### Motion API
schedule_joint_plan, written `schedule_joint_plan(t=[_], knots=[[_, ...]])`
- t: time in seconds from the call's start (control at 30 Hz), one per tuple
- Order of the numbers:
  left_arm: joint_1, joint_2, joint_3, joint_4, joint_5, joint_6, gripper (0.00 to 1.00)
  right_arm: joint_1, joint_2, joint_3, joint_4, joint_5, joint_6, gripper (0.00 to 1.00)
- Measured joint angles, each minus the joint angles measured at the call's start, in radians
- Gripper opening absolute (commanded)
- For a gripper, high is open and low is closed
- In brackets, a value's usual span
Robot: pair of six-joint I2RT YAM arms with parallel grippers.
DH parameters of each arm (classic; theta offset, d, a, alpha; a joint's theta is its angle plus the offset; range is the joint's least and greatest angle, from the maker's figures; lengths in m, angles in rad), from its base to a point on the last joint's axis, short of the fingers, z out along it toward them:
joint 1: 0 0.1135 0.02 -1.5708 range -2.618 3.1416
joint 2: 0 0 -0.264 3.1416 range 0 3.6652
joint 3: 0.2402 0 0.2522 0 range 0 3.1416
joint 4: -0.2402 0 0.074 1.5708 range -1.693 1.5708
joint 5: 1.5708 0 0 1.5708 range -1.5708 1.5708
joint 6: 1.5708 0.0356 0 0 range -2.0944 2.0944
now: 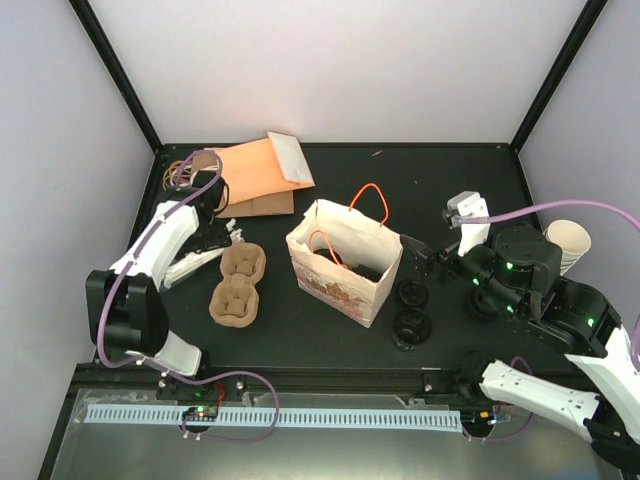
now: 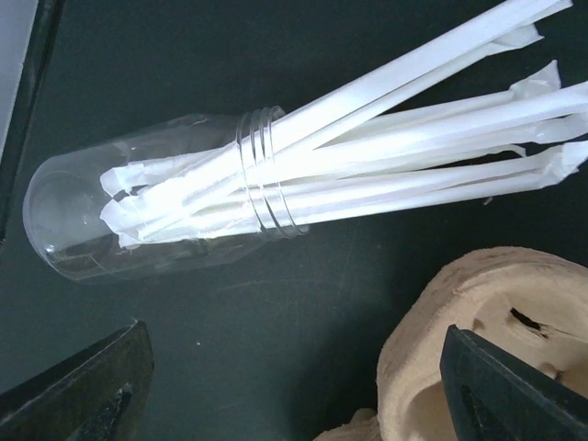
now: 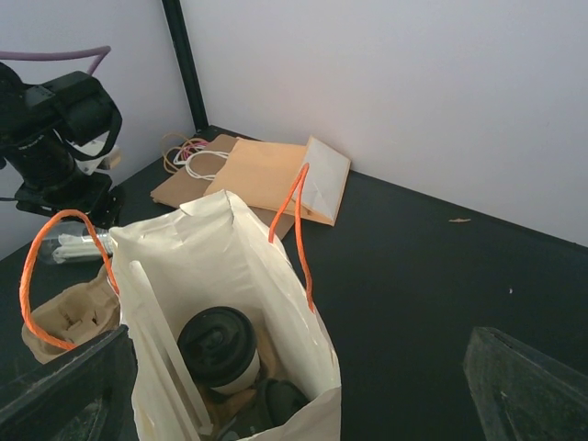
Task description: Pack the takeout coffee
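Left gripper (image 2: pixel 294 372) and right gripper (image 3: pixel 294 395) are being held spread, empty. The takeout coffee (image 3: pixel 219 351) in the paper bag (image 3: pixel 211 246) is being judged light, crushable: to be gripped gently around its sidewall.

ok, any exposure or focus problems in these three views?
Top external: sharp and evenly lit, back wall bright. Left wrist: wrapped straws nearly blown out, glints on the clear cup, fingers soft at the bottom edge. Right wrist: fingers blurred in the corners, paper bag sharp, its inside shaded.
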Motion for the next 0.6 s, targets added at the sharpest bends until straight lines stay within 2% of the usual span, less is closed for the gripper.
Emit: schedule_joint_plan(t=[0.17,0.6], knots=[[-0.01,0.063,0.039,-0.031,-0.055,-0.04,0.78,0.0,0.001,-0.002,0.001,0.0,0.0,1.0],[-0.029,0.265,0.173,-0.108,-0.169,-0.098,0.74,0.0,0.0,-0.017,0.007,0.0,-0.002,1.0]])
